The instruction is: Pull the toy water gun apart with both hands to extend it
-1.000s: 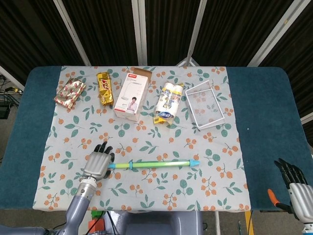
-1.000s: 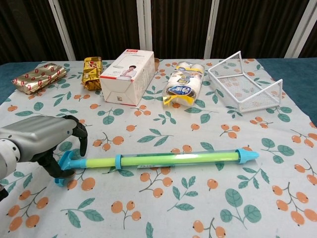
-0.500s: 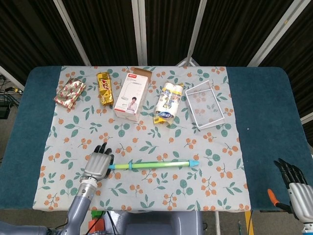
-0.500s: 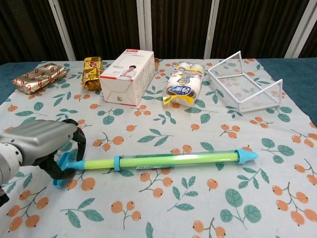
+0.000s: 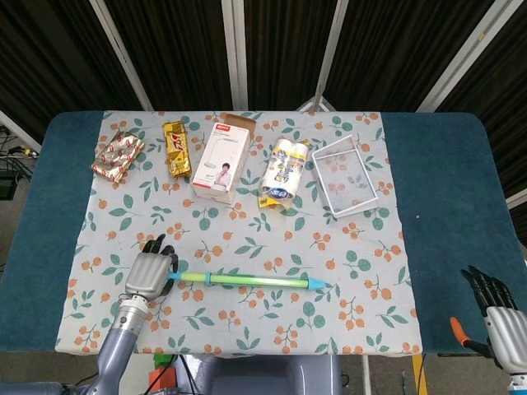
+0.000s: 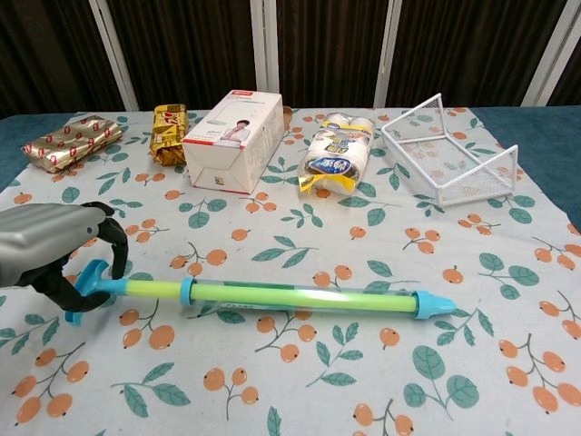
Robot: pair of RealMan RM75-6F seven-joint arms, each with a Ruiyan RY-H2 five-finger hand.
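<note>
Left hand point(image 6: 50, 250) has its fingers point(image 6: 116, 245) clamped on the blue T-handle of the long green-and-blue plastic toy water gun point(image 5: 247, 280). Gun lies flat on the floral-cloth counter point(image 5: 362, 247), near the front edge, nozzle pointing right. Right hand point(image 5: 501, 314) is well apart, off the counter's front right corner, holding nothing, fingers slightly apart. White wire basket point(image 6: 451, 156) sits back right.

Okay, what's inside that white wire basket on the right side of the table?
Nothing that shows. Through the wire basket you see only the flowered tablecloth it stands on. In the chest view its near wall screens a strip of its floor, but the head view looks straight down into it.
</note>
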